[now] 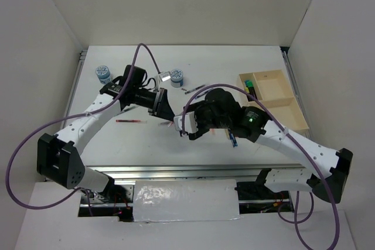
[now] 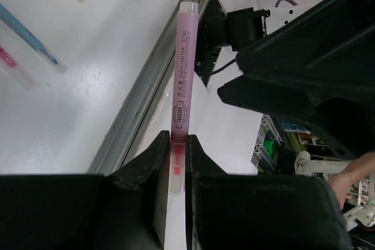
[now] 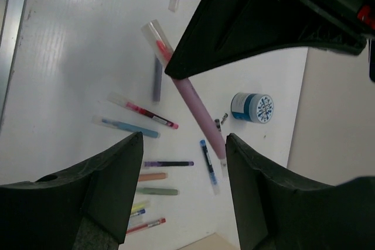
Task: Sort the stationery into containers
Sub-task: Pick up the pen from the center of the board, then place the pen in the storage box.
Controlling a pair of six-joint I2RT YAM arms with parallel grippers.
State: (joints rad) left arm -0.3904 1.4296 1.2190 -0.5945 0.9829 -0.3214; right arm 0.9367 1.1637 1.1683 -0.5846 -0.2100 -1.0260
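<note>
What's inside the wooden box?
In the wooden tray, stubby highlighters, green and yellow, sit in the narrow left compartment. The right arm covers that compartment's near end, so more may hide there.

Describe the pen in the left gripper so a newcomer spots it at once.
Follow the left arm over the middle of the white table. The left gripper is shut on a pale pink highlighter, near its clear-capped end. Unlike the thin pens lying flat below, it is thicker, held aloft, with black lettering.
</note>
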